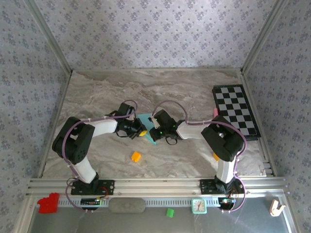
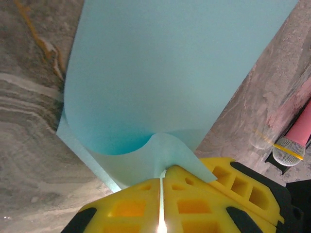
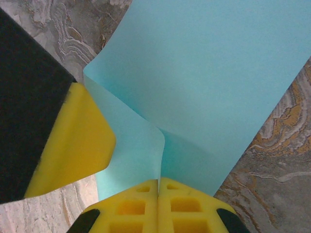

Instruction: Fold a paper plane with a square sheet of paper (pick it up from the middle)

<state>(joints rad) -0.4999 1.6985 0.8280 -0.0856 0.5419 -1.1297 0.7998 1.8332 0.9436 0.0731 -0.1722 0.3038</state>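
Paper [image 1: 148, 127] sits mid-worktop [image 1: 194, 92], caught between both arms and bowing up off the surface. Left gripper [image 2: 161, 180] has its jaws pressed together on a curled edge of the sheet. Right gripper [image 3: 158, 182] pinches the paper the same way, jaws tight on a buckled flap. It looks thin, light and floppy, likely to crease wrongly or tear if yanked. It seems best held near the intended fold line, with a flat, gentle pinch and both sides moved together.
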